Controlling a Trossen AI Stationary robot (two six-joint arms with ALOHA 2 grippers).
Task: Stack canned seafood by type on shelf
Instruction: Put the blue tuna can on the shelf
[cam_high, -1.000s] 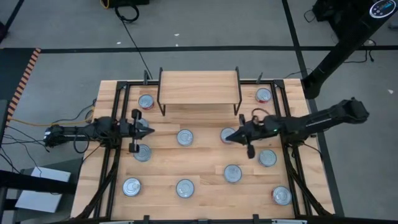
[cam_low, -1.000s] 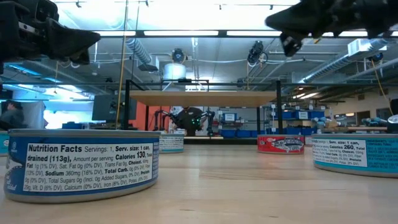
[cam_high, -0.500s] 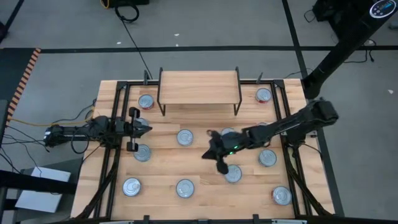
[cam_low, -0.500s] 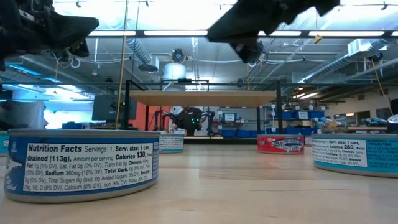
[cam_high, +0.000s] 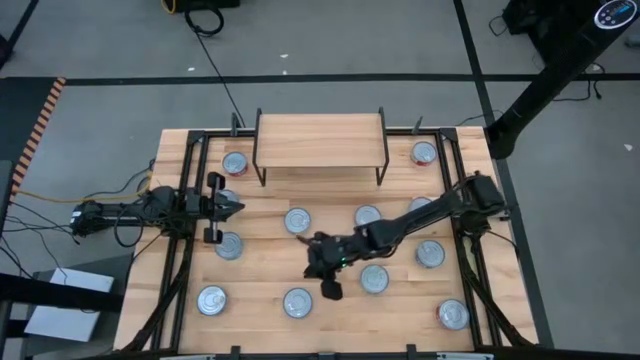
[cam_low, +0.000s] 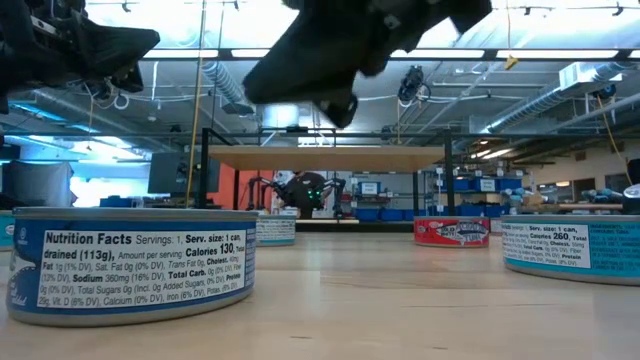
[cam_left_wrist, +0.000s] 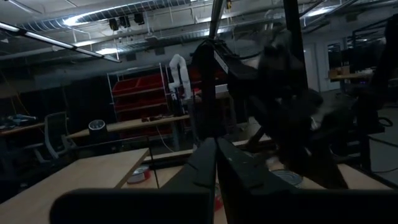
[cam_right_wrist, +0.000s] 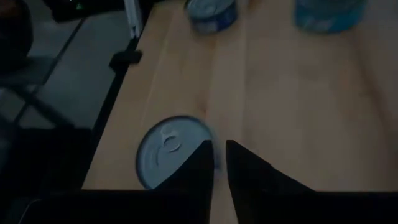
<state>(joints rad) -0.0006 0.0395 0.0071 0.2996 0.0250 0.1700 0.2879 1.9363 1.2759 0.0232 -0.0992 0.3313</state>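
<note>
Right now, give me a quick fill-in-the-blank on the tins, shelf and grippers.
1. The small light-wood shelf on black legs carries ___ of the round silver-lidded tins.
2. The right gripper hovers mid-table, above the big wooden ___, not the shelf.
3. The left gripper, near the table's left side, is ___.

Missing words: none; tabletop; shut
</note>
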